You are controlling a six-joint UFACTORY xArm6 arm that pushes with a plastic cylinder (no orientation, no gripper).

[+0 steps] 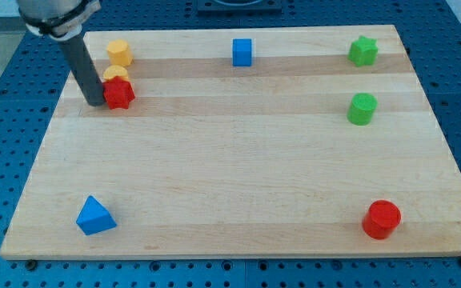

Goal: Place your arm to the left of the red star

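The red star point(119, 94) lies near the board's upper left. My tip point(94, 103) rests on the board just to the view's left of the red star, close to it or touching it. The dark rod rises from the tip up and to the left, out of the view's top. A yellow block point(115, 74) sits right behind the red star, touching it, its shape partly hidden.
A yellow hexagon-like block point(119, 53) sits above them. A blue cube point(242, 52) is at top centre. A green star point(363, 51) and a green cylinder point(362, 108) are at the right. A red cylinder point(382, 219) is at bottom right, a blue triangle point(94, 216) at bottom left. The board's left edge point(45, 144) is near my tip.
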